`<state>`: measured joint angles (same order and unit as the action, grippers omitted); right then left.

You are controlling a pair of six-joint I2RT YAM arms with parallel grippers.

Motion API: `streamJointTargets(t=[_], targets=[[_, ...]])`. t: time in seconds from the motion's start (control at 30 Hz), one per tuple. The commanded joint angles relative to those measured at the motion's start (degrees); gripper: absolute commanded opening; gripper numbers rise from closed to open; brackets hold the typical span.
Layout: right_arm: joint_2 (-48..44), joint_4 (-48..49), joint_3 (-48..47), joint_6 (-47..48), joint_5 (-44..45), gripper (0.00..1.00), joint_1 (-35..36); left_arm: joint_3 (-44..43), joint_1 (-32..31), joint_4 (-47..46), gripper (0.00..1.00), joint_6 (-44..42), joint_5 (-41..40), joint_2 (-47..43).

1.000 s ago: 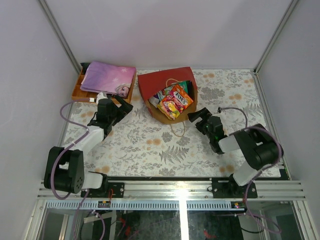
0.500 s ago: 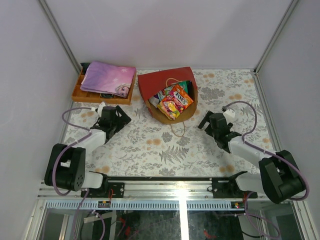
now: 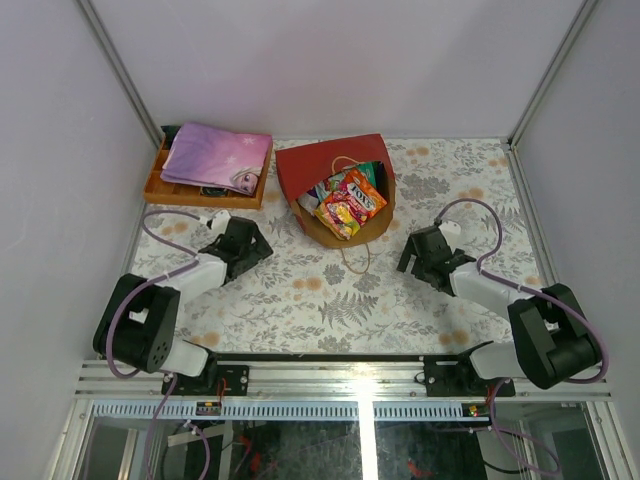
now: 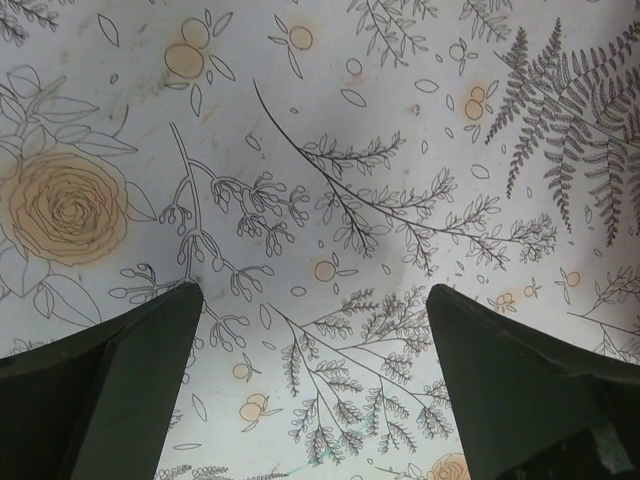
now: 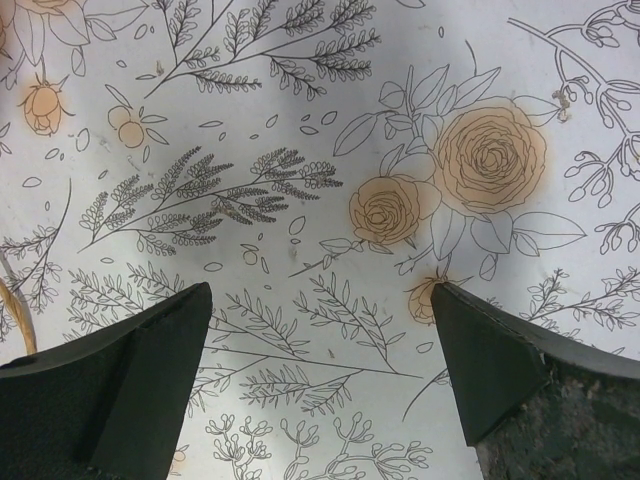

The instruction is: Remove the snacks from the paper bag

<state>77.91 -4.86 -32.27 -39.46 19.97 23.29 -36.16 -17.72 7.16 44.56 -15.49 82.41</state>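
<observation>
In the top view the red paper bag (image 3: 305,172) lies on its side at the back middle of the table, mouth toward the arms, beige handles trailing on the cloth. Several snacks (image 3: 346,203) show in its mouth: orange, yellow, green and blue packets. My left gripper (image 3: 257,243) sits low over the flowered cloth, left of and nearer than the bag, open and empty. My right gripper (image 3: 410,254) is low to the bag's right, also open and empty. Both wrist views, left gripper (image 4: 313,305) and right gripper (image 5: 322,305), show only the cloth between wide black fingers.
A shallow orange tray (image 3: 158,185) with a pink-purple folded cloth (image 3: 216,155) stands at the back left. Grey walls close in the table on three sides. A metal rail (image 3: 350,375) runs along the near edge at the arm bases.
Both arms have drawn back from the bag and dropped lower. The left gripper moved nearer; the right gripper swung right and toward the base. The bag and snacks have not moved.
</observation>
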Motion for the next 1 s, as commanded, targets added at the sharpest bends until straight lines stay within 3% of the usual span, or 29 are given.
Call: streamJointTargets(t=[0.0, 0.47, 0.57, 0.8, 0.97], targets=[[0.0, -4.3, 2.4, -1.9, -2.1, 0.99, 1.8, 3.3, -2.5, 5.0, 0.96, 3.8, 0.4, 0.4], [0.5, -14.9, 4.3, -10.1, -1.5, 0.99, 13.5, 2.8, -19.4, 11.2, 0.97, 13.6, -0.3, 3.1], [0.4, -16.6, 3.6, -10.2, 0.8, 0.99, 19.2, 2.1, -20.6, 11.2, 0.97, 13.9, -0.2, 2.7], [0.6, -19.4, -0.4, -12.0, 4.6, 0.99, 25.1, -1.1, -21.6, 11.6, 0.98, 9.2, 0.8, -2.2], [-1.1, -15.4, -4.9, -4.3, 8.3, 0.99, 25.0, -2.2, -21.7, 8.7, 1.00, 4.5, 3.8, -6.7]])
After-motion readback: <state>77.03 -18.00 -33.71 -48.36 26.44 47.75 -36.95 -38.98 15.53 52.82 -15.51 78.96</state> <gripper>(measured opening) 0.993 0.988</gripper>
